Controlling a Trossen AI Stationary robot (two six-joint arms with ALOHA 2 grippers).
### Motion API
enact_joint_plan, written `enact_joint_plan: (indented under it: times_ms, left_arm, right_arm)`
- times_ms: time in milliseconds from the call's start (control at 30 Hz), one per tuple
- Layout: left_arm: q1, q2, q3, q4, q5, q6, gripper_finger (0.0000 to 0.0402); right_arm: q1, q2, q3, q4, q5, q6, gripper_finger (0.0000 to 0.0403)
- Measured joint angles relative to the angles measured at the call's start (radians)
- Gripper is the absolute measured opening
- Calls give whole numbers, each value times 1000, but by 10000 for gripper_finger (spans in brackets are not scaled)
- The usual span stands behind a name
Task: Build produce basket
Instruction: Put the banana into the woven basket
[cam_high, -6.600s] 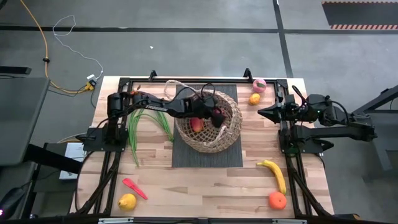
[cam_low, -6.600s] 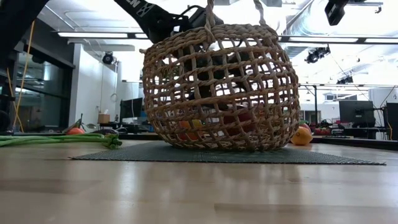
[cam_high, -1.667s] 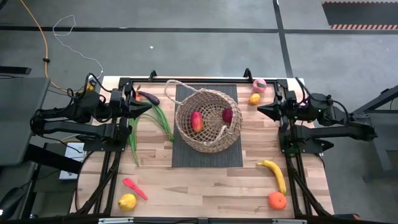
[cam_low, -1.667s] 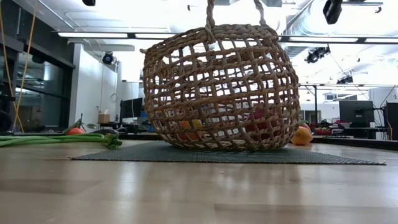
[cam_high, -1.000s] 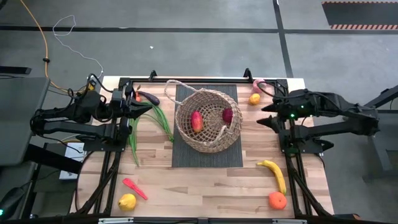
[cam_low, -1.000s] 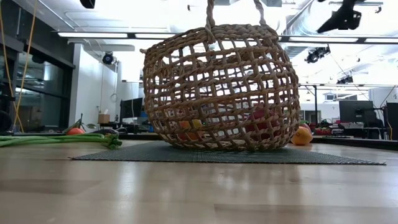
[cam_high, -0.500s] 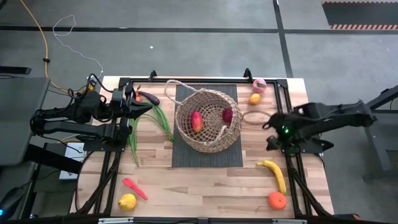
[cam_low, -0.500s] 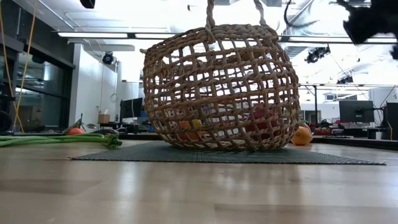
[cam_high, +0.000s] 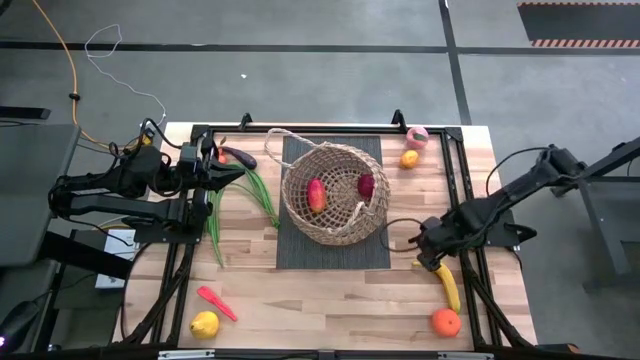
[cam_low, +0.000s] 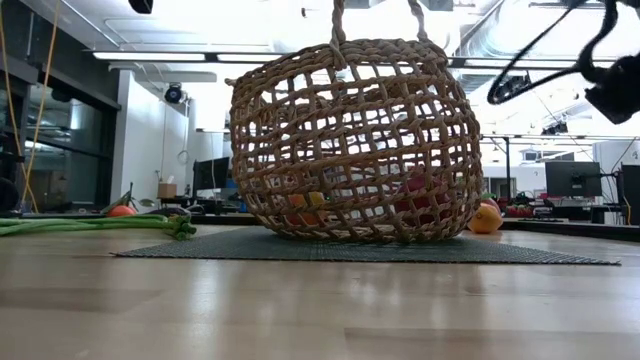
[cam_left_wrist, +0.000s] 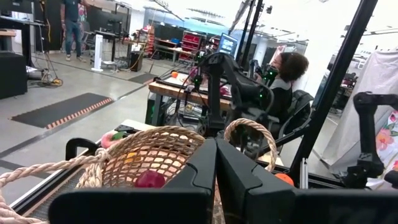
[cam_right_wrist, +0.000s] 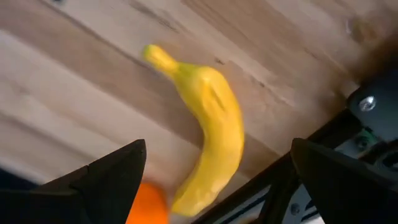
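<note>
Woven tan basket (cam_high: 335, 192): stands upright on a dark mat (cam_high: 300, 250) at the middle of the wooden table (cam_high: 330, 300), one loop handle toward the far left corner of the mat; in the low view its open weave (cam_low: 355, 140) shows coloured pieces low inside.
Inside the basket: an orange-red fruit (cam_high: 316, 194) on the left, a dark red one (cam_high: 366, 185) on the right, apart from each other.
Banana (cam_high: 441, 281): yellow, flat on the table at the near right, well apart from the basket; in the right wrist view it lies curved (cam_right_wrist: 208, 140) between the two dark fingers without touching either.
Orange (cam_high: 446, 322): just past the banana's near end, close to the table's front edge.
Right gripper (cam_high: 430, 255): fingers spread wide and holding nothing, poised over the banana's far end; whether it touches the fruit cannot be told.
Right arm: stretched out from its base at the right edge, reaching toward the near right of the table, wrist bent downward.
Other produce: green bean stalks (cam_high: 245, 195) left of the mat; a dark eggplant (cam_high: 238, 156) by the far left corner; a pink fruit (cam_high: 417, 137) and a small orange-yellow one (cam_high: 409, 159) far right of the basket; a red piece (cam_high: 216, 302) and a lemon (cam_high: 204, 324) at the near left.
Left gripper (cam_high: 238, 172): fingers pressed together, empty, held near the bean stalks at the left edge; its arm is folded back over its base.
</note>
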Motion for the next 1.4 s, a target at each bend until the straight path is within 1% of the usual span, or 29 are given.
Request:
enact_joint_plan:
  times_ms: [267,467,567,700,967,1167,1300,1400]
  left_arm:
    - [0,0,0,0,-3,0,0]
    - [0,0,0,0,-3,0,0]
    - [0,0,0,0,-3,0,0]
    - [0,0,0,0,-18,0,0]
    - [0,9,0,-2,-26,-3,0]
    - [0,18,0,-1,-26,-3,0]
    - [0,20,0,-1,-26,-3,0]
    - [0,20,0,-1,-26,-3,0]
  right_arm:
    - [49,187,0,65,4,-3,389]
    - [56,312,0,121,4,-8,389]
    - [56,361,0,131,5,-29,379]
    - [55,397,3,150,1,-38,340]
    - [53,400,2,174,5,-37,224]
    - [53,369,0,139,53,-58,147]
    - [53,309,27,64,91,-79,112]
    - [53,244,67,-26,122,-117,107]
